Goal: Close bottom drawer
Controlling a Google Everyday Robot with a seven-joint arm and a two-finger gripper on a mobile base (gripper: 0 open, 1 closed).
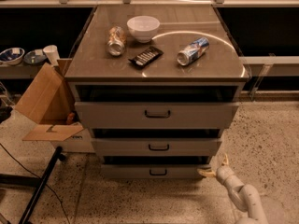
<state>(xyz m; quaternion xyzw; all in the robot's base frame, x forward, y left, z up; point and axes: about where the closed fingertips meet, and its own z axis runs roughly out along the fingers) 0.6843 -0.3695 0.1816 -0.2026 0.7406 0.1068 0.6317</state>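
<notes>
The tool (215,166) sits low, just beside the right end of the bottom drawer (135,171), fingers spread and holding nothing. That drawer, lowest of three, stands slightly pulled out. Stiff metal, probably light on its slides: a flat push on its front, near the handle (158,172), should do

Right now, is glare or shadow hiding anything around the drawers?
Camera view: a bright curved glare arcs across the cabinet top near the can; gaps above all three drawers fall into black shadow, hiding their interiors; the bottom drawer and the tool by its right end are clearly lit.
</notes>
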